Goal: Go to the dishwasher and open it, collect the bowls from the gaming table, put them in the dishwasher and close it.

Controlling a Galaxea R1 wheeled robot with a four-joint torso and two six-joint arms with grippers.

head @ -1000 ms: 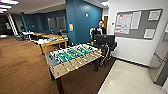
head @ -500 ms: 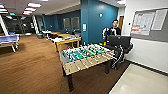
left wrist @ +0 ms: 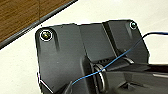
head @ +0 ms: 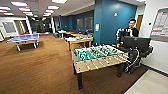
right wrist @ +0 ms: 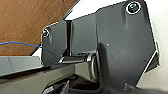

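From my head camera I look across a brown wood-look floor [head: 37, 72]. Far left stands a blue table-tennis table [head: 23, 38]. Further right, in the middle distance, a row of yellow-topped wooden tables [head: 80, 41] runs back along the dark blue wall [head: 110, 20]; the nearest carries pale things too blurred for me to name, so I cannot tell whether the gaming table is among them. Closer to me, right of centre, sits the green-field table-football table with pale wooden sides [head: 98, 58], and just past its right end is a person in dark clothes [head: 131, 30], who stands behind a black control rig [head: 136, 45]. At the far right, a white wall carries a notice board [head: 161, 25], and a pale floor patch [head: 150, 83] begins.

The left wrist camera adds a dark strip [left wrist: 37, 25] dividing wood floor from pale floor, and a thin blue cable [left wrist: 120, 56]. The right wrist camera gives the same floor edge [right wrist: 71, 10]. I cannot tell how either claw stands.
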